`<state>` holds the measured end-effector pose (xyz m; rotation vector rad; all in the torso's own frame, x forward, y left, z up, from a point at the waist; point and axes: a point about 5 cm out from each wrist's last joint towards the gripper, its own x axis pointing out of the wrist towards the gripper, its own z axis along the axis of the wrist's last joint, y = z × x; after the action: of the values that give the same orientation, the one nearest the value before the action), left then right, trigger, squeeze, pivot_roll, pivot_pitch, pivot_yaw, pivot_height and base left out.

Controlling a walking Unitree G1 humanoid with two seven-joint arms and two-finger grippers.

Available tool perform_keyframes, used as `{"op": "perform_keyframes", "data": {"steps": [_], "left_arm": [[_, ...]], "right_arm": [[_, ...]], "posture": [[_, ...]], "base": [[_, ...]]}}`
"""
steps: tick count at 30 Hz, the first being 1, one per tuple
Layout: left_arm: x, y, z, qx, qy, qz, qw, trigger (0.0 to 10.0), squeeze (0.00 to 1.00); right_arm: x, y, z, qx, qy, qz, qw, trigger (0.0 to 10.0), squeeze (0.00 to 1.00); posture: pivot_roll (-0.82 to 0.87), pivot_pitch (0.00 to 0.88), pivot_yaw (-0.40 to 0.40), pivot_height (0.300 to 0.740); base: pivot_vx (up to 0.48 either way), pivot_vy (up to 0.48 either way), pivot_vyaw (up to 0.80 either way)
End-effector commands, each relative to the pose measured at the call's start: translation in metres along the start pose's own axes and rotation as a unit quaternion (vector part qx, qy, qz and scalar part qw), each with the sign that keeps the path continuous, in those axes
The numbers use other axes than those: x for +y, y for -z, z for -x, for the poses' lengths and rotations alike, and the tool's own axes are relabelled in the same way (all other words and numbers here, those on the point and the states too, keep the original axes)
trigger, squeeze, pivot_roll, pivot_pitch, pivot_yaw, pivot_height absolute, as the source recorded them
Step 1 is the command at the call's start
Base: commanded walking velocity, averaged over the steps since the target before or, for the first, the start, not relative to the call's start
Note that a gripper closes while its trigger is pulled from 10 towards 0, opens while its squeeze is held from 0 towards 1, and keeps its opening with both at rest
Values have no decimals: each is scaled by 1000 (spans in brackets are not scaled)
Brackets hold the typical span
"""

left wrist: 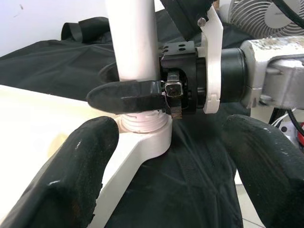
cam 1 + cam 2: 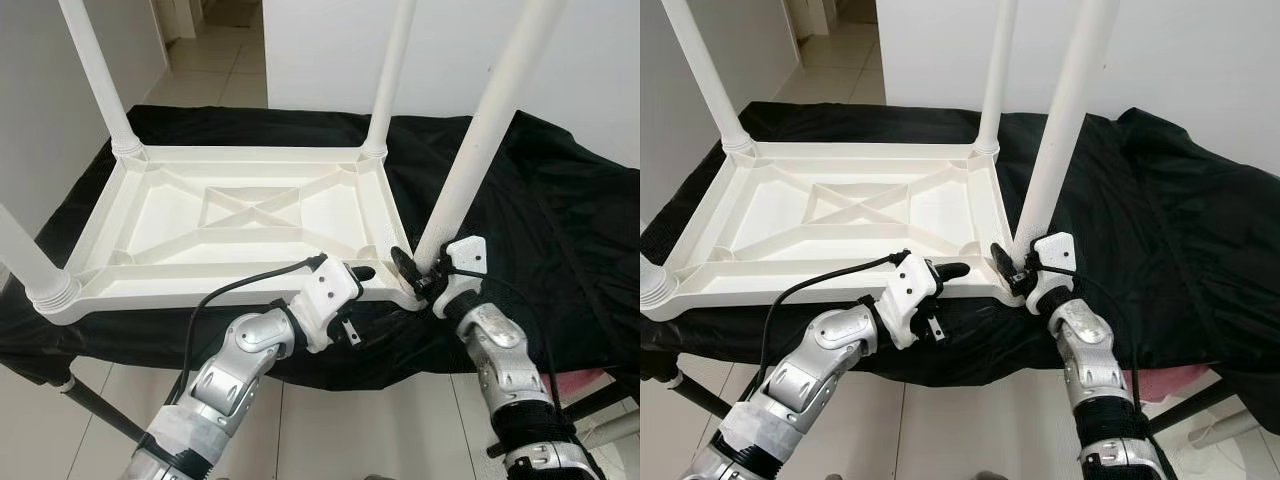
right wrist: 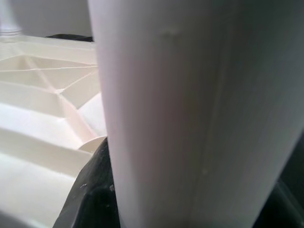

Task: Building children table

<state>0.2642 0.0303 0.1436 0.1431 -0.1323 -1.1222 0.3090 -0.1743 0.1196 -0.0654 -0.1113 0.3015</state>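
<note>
Head cameras give me the whole layout: an upside-down white plastic children's table top (image 2: 240, 215) with ribbed underside lies on a black cloth-covered bench (image 2: 560, 220), white round plastic legs standing up from its corners. My right hand (image 2: 415, 272) is clenched around the base of the near-right white leg (image 2: 470, 160), right where it meets the corner socket. My left hand (image 2: 945, 275) sits just beside that corner, touching the near rim of the top. Its wrist camera shows what the head views cannot: its black fingers (image 1: 71, 175) spread wide apart, released, holding nothing, with the right hand's finger wrapped on the leg between them. Right wrist camera sees the leg pressed close. I can read no writing anywhere.
</note>
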Motion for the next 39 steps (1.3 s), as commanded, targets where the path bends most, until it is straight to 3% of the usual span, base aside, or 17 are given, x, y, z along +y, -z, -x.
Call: {"op": "perform_keyframes", "data": {"steps": [1,7,11,13,15,23,29,30,32,33,39], "left_arm": [[-3,0,0,2,25,-2,1000,10000,0],[-1,-2,2,-1,21,-2,1000,10000,0],[0,-2,2,-2,22,-2,1000,10000,0],[1,-2,3,-1,21,-2,1000,10000,0],[2,-2,3,-1,21,-2,1000,10000,0],[0,-3,1,-6,17,-1,1000,10000,0],[0,-3,1,-7,19,-2,1000,10000,0],[2,-4,1,-7,17,-4,1000,10000,0],[2,-4,1,-7,17,-4,1000,10000,0],[3,-4,2,-7,15,-6,1000,10000,0],[2,-3,4,-5,15,-7,1000,10000,0]], "right_arm": [[-6,13,7,39,29,5,999,10000,0],[-5,4,9,17,150,-37,988,10000,0],[-5,1,9,11,170,-28,985,10000,0],[0,-3,10,3,228,-33,973,10000,0],[2,-4,10,2,247,-35,968,10000,0],[17,-6,1,16,265,-61,962,10000,0],[17,-6,0,21,263,-61,963,10000,0],[15,-6,1,21,261,-61,963,10000,725],[15,-6,1,21,261,-61,963,10000,725],[16,-8,1,17,252,-58,966,10000,1000],[22,-13,2,-12,177,-56,983,10000,1000]], "posture": [[-82,0,-12,740],[-87,0,-9,740],[-89,0,-8,740],[-88,0,-14,740],[-86,0,-18,740],[-81,0,-23,740],[-77,0,-28,740],[-76,0,-28,740],[-76,0,-28,740],[-74,0,-28,740],[-76,0,-28,740]], "base": [[0,0,0],[0,0,0],[0,0,0],[0,0,0],[0,0,0],[0,0,0],[0,0,0],[0,0,0],[0,0,0],[0,0,0],[0,0,0]]}}
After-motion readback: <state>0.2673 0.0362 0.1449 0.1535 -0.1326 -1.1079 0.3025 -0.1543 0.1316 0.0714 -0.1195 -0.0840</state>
